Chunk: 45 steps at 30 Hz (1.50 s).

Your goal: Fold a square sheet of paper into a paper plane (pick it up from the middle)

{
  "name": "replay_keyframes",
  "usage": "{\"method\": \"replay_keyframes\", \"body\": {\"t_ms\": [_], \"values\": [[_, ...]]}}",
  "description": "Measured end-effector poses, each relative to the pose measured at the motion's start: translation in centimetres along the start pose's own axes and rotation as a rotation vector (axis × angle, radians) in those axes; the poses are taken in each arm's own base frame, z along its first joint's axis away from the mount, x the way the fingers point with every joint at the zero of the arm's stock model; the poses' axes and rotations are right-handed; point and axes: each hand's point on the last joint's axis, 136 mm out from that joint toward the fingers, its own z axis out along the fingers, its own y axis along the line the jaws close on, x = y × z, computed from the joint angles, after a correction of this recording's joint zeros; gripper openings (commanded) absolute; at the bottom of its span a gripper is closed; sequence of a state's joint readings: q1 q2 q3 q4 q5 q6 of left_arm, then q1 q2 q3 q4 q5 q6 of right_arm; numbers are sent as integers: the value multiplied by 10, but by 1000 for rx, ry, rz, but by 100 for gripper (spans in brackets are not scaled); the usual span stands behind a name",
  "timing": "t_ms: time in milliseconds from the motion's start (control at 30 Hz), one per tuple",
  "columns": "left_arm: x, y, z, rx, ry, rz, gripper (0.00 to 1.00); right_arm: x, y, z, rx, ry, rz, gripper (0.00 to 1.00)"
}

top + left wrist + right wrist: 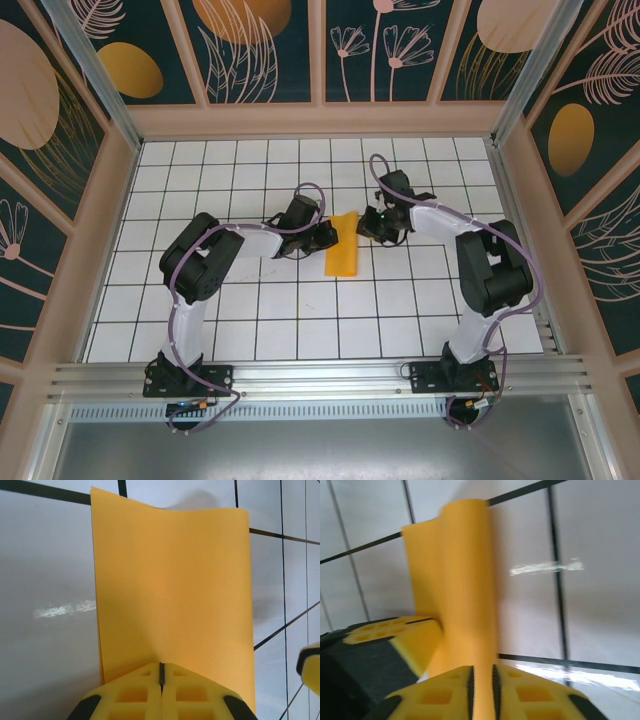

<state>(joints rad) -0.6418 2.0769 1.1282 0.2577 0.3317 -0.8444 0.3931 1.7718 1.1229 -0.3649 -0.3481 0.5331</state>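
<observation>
The square sheet of paper (342,250) is bright orange-yellow and doubled over into a narrow upright strip at the middle of the tiled floor. My left gripper (324,238) is at the strip's left edge. In the left wrist view the sheet (172,590) spreads ahead of the left gripper (161,672), whose yellow jaws are shut on its near edge. My right gripper (370,227) is at the strip's upper right. In the right wrist view the bent-over sheet (462,580) runs between the jaws of the right gripper (482,682), which are closing on it.
The white tiled floor (250,320) is walled by dark leaf-patterned panels (260,50) at the back and sides. The two grippers sit close together, with the left gripper's fingers (400,637) just beside the right one. An aluminium rail (320,378) carries both bases.
</observation>
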Motion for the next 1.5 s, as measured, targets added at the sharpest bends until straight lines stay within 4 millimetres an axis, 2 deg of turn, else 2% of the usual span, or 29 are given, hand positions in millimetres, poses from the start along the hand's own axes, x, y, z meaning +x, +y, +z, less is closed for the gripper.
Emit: {"method": "replay_keyframes", "body": {"t_ms": [133,233,500,933,1133,1233,1333,1400,1500], "values": [[0,0,0,0,0,0,4,6,19,4,-54,9,-38,11],[0,0,0,0,0,0,4,10,23,13,-69,27,-48,8],[0,0,0,-1,0,-1,3,23,6,42,-37,99,-24,7],[0,1,1,-17,5,-6,3,23,-7,46,-58,99,-23,7],[0,2,1,-28,-1,-3,2,22,-15,42,-92,80,-35,7],[0,2,1,-28,-2,-3,2,17,-31,32,-80,59,-11,7],[-1,1,1,-28,-2,-3,2,9,-46,20,-58,28,14,2],[-1,1,1,-31,1,-4,2,4,-44,12,-78,11,21,1],[-1,2,1,-34,2,-5,2,1,-27,5,-129,-12,-10,0]]}}
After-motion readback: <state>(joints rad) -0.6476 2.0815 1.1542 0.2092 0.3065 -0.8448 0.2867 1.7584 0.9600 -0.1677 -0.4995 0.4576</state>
